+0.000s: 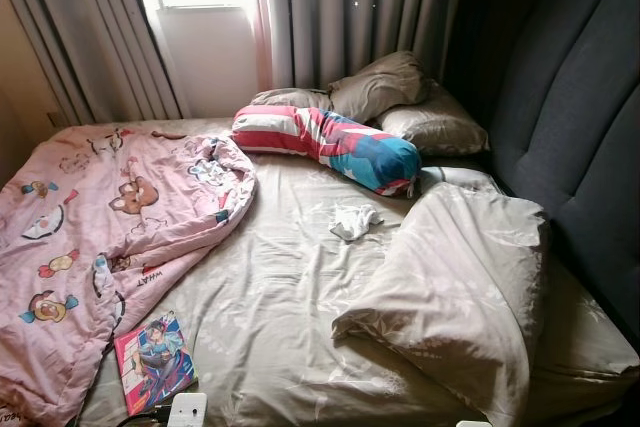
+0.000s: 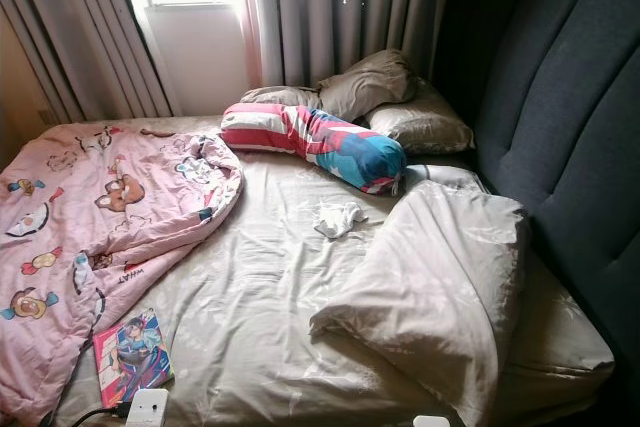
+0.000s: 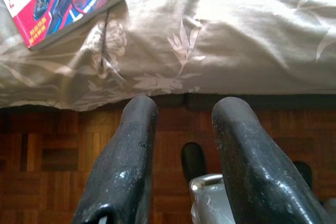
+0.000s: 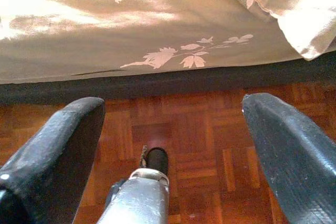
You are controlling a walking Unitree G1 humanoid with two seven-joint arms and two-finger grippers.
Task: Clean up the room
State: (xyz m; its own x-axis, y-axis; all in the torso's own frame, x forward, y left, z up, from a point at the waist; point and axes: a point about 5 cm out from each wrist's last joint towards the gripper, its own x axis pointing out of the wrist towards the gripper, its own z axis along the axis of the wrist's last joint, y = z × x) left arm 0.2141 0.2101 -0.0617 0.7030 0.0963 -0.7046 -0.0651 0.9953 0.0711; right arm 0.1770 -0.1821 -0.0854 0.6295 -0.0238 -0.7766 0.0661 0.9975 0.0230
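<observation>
Left gripper [image 3: 181, 156]: two black fingers parted a moderate gap, nothing held, hung low at the long side of the bed over the reddish-brown parquet floor [image 3: 47, 150]. Right gripper [image 4: 173, 145]: fingers spread wider, likewise empty, above the same parquet beside the bed edge.

Just beyond the left fingers, the hanging edge of the beige leaf-printed bedsheet [image 3: 220, 51] is seen, and on it the glossy pink-bordered illustrated book [image 3: 63, 1], lying flat at the near left corner of the mattress. Beside the book a small white part of the left arm is noted at the sheet's edge.

Farther out: a crumpled pink cartoon-print quilt [image 1: 90, 217] over the left half, a rumpled beige duvet [image 1: 460, 287] on the right, a small white crumpled cloth [image 1: 353, 220] mid-bed, a striped red, white and blue bolster pillow [image 1: 330, 145], and grey-brown pillows [image 1: 400, 97] against the dark upholstered headboard [image 1: 570, 117].

Judgement: the book is the closest loose item; it lies up and forward of the left gripper, its long axis running roughly away from the bed's near long side. The left arm is judged nearer.
</observation>
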